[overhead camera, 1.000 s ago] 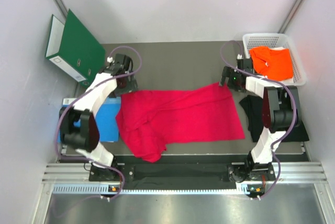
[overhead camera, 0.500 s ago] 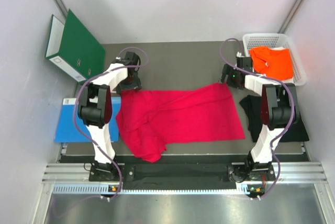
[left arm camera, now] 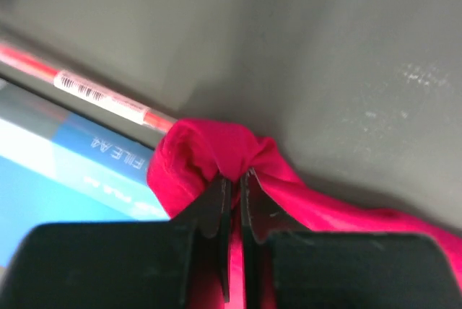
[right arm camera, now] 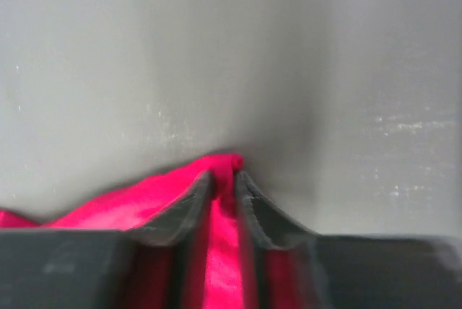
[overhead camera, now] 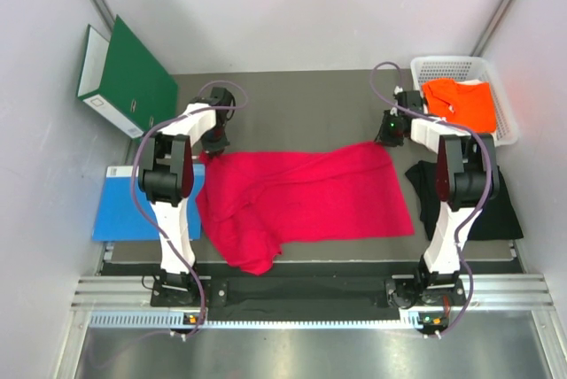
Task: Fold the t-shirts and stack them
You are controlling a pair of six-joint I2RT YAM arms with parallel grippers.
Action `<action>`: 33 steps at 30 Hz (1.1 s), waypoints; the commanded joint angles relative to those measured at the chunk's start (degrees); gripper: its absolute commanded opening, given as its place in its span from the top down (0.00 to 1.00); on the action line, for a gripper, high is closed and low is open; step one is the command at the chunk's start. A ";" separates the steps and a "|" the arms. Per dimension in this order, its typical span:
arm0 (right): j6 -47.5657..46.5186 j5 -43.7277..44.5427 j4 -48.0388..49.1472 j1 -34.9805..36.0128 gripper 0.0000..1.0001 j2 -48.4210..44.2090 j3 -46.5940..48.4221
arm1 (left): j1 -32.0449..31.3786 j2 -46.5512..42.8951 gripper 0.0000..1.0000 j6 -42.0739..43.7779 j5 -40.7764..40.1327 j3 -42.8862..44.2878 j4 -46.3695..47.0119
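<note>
The crimson red t-shirt (overhead camera: 310,193) is pinched at both of its far corners. The left gripper (left arm camera: 232,179) has its thin dark fingers pressed together on a bunched knob of soft matte cloth that puffs up in rounded folds above the tips. The right gripper (right arm camera: 222,177) nips a small peak of the same cloth between ribbed grey pads, the fabric rising to a point just past them. From these two corners the shirt spreads toward the near edge across the middle of the grey table (overhead camera: 301,104). Its right half lies fairly flat with a straight side. Its left half is creased and doubled over, ending in a rumpled lobe that hangs toward the near edge. The table top is dull and smooth with faint pale scuffs. Just beside the left corner lies a slim red pen (left arm camera: 94,92) with a white barcode label, and next to it a glossy blue file folder (overhead camera: 124,211). A stiff green binder (overhead camera: 133,78) leans against the left wall. On the right, the black t-shirt (overhead camera: 500,211) lies crumpled on the table under the right arm. The bright orange t-shirt (overhead camera: 461,104) is heaped in a white lattice basket (overhead camera: 443,67) at the far right corner.
</note>
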 commanded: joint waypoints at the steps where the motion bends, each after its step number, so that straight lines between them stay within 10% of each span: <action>1: -0.24 -0.39 -4.22 0.62 0.93 0.66 -0.78 | 0.16 0.89 1.00 0.65 -2.07 4.84 -1.04; 19: 0.90 11.12 -0.18 -3.33 1.00 -6.12 -0.96 | 0.25 -3.51 1.00 1.00 -2.08 9.16 7.65; 33: 1.78 12.97 0.26 -3.42 1.00 6.27 13.10 | 3.15 13.80 1.00 0.03 1.44 30.60 6.07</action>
